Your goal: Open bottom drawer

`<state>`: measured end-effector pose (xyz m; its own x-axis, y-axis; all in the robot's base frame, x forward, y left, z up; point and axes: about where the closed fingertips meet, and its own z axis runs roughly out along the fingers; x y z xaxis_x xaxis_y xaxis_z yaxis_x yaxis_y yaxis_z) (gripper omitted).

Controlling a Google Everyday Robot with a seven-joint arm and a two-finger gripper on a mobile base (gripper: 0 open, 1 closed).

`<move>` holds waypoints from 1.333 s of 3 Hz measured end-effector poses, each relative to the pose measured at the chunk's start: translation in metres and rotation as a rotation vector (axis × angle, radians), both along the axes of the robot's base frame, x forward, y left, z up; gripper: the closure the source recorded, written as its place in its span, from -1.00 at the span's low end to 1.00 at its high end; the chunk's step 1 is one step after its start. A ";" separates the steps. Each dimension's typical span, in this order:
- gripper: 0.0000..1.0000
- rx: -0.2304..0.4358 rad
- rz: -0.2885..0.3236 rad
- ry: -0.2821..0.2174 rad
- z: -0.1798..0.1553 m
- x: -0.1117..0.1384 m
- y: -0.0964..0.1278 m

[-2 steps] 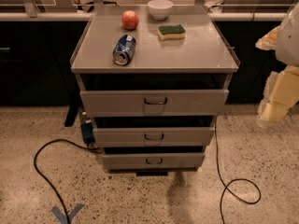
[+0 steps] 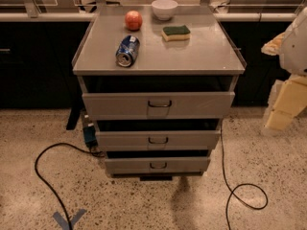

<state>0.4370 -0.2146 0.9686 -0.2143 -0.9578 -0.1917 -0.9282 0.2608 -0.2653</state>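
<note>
While the dented blue drink can (image 2: 127, 51) is lying sideways on the grey metal counter (image 2: 98, 56), the low grey metal bottom drawer (image 2: 124, 166) is sitting nearest the floor, its dark wire loop handle (image 2: 158, 165) facing outward at centre. Far right, the cream end effector (image 2: 283, 107) is hanging well apart, nothing seen in its hold; its opening: cannot tell. Advising: lowering to handle height, gripping squarely, pulling straight out.

Drawers: I'm counting three, the bottom drawer (image 2: 157, 165) lowest.
On top: I'm seeing one can (image 2: 127, 51), one apple (image 2: 133, 20), one bowl (image 2: 164, 8), one sponge (image 2: 175, 32).
Floor: I'm counting two cables (image 2: 223, 157).
Arm end: I'm seeing one gripper (image 2: 283, 107), at the right edge beside the drawers.
</note>
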 end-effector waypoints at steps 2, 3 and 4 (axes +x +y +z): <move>-1.00 0.080 0.011 0.035 -0.109 -0.012 0.006; -1.00 0.131 0.037 0.079 -0.190 -0.017 0.017; -1.00 0.169 0.065 0.144 -0.279 -0.021 0.029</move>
